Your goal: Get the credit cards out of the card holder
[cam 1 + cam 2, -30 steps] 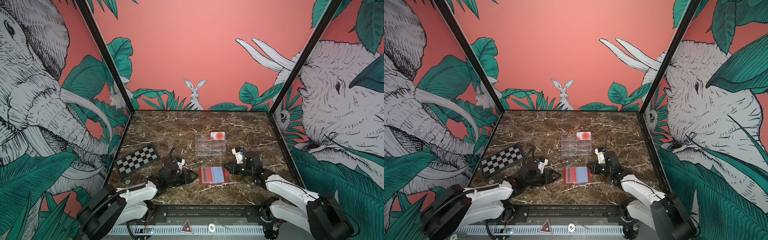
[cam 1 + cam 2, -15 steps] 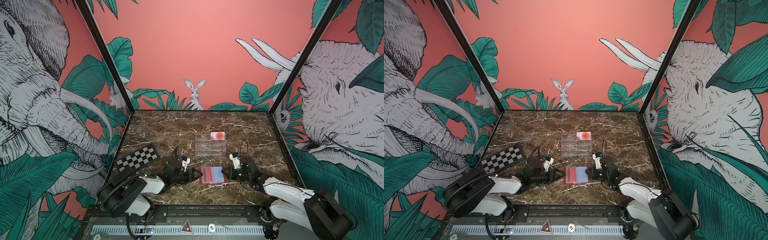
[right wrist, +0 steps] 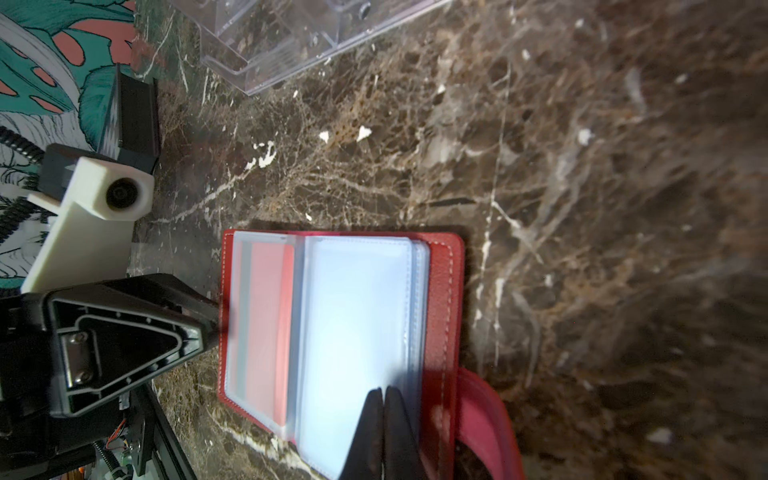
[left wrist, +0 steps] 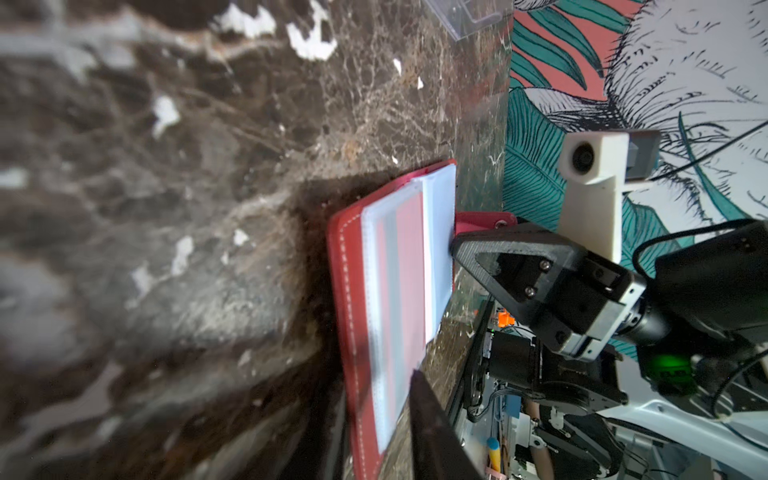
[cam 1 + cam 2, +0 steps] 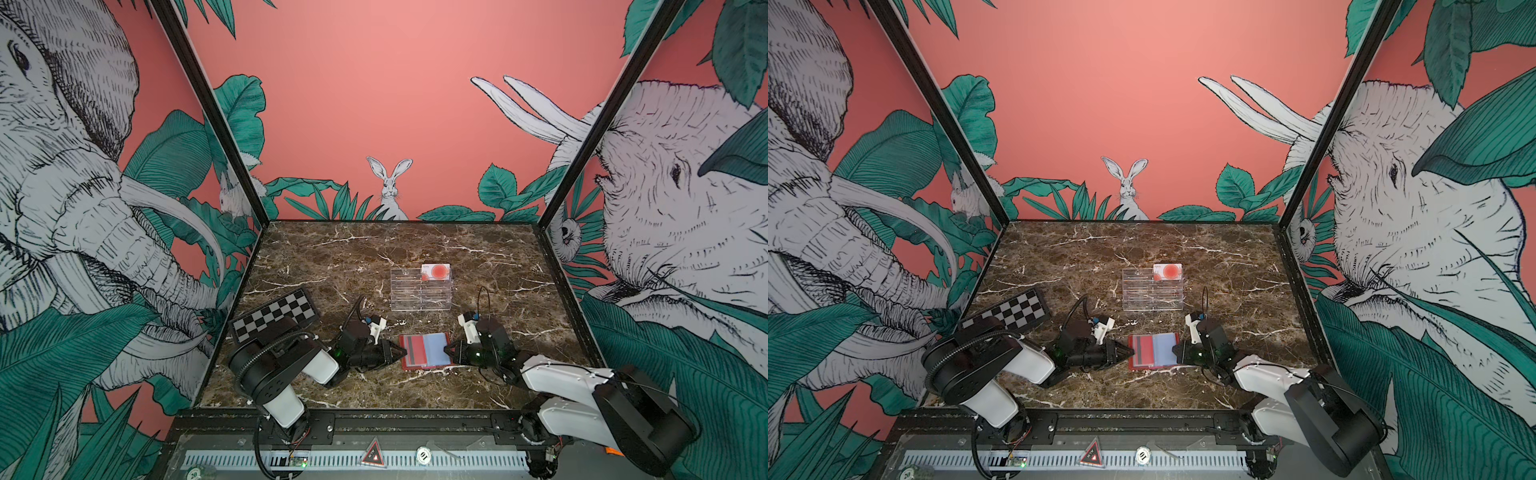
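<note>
Near the front edge of the bench [image 5: 374, 249], about midway along it, the card holder [image 5: 426, 351] is lying opened flat with its clear sleeves facing up, leaving the cards reachable from both sides. The left gripper [image 5: 401, 352] is reaching in low from the left, its tip touching the holder's left edge beside the sleeve holding the red card with the grey stripe [image 3: 266, 332]. Its fingers [image 3: 124, 332] are lying one over the other there, and they are standing slightly apart, not clamping that edge. The right gripper [image 3: 384, 392] is meeting the holder from the opposite side. Its fingers [image 3: 374, 436] are pressing together with nothing showing between them, tips resting on the sleeve over the pale blue card [image 3: 353, 316], apparently pinning the holder so it is not sliding while the other arm is working. Farther back toward the left edge, the chequered board [image 5: 276, 318] is lying unused. Beyond the holder, the clear stand [image 5: 419, 293] is carrying the white card with the red-orange circle [image 5: 435, 272] upright at its back right, so one card is looking already removed while two are sitting in their sleeves
</note>
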Available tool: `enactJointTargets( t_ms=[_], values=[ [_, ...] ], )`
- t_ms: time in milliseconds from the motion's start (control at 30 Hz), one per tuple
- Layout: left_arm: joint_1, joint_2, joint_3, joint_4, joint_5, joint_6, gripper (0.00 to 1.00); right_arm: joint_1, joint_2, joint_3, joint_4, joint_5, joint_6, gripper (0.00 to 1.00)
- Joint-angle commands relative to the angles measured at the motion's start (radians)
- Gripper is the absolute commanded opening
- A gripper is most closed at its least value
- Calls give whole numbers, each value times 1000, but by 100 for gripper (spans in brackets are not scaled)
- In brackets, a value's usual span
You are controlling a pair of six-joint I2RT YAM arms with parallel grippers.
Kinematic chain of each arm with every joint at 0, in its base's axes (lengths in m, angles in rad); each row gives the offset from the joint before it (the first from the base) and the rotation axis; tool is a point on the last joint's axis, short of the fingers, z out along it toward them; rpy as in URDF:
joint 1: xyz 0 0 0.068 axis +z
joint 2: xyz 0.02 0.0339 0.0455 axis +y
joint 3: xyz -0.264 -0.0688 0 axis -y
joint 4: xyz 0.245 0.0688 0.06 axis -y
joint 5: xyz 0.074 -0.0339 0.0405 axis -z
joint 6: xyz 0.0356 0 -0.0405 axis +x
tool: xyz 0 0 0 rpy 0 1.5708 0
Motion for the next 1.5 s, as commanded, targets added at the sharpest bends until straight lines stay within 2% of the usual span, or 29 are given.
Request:
enactJointTargets(
  t_ms=[0,133,467,633,800,833,900,1000,1200,1367,1467],
  values=[
    [-9,-11,-15,86,0,-15,18,6,4,-16,7,31,-3,0],
    [-10,-37,-17,67,-8,-2,16,6,3,-22,6,33,-5,0],
    [-19,-56,-14,31,-8,20,1,6,-14,-22,-12,37,-9,0],
    [-22,-68,-12,22,-8,35,0,6,-34,-5,-34,35,-5,2],
    [-22,-85,-3,-15,-8,49,0,6,-110,13,-96,61,-26,20],
    [-22,-90,-2,-24,-8,52,0,6,-130,19,-115,64,-35,26],
    [-24,-104,1,-35,-10,56,0,6,-183,38,-175,79,-68,46],
    [-25,-127,0,-58,-19,62,0,6,-282,60,-270,127,-113,68],
    [-25,-159,5,-97,-23,81,0,3,-531,69,-431,317,-197,96],
    [-26,-163,9,-103,-17,86,0,-3,-697,88,-537,378,-234,98],
    [-27,-173,8,-111,-17,88,0,-10,-727,102,-594,397,-225,98]
  ],
)
